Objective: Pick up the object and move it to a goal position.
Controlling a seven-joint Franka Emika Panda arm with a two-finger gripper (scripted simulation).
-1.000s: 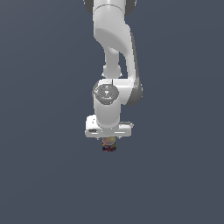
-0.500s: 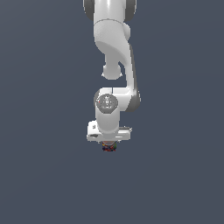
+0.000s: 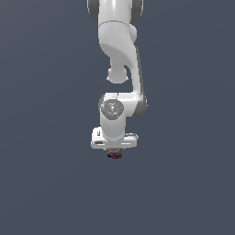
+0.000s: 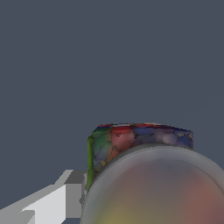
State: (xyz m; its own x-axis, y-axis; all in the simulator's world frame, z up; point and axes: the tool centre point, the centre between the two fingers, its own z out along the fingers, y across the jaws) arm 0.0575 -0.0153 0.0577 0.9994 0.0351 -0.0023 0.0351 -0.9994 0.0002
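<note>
Lower now, tool (image 3: 114,151) on can (image 4: 144,175); label legible only at wrist.

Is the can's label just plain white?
No, in the wrist view the can has a dark label with red, blue and green patches, below a greyish round top.

I see the can (image 3: 114,154) tucked directly under the pincer (image 3: 114,151), between its fingers; only its lower edge peeks out below the pincer's body in the exterior view. The arm (image 3: 120,55) rises straight above the pincer. In the wrist view the can (image 4: 144,175) sits close against a finger (image 4: 57,199) (touching, as far as I can tell).
</note>
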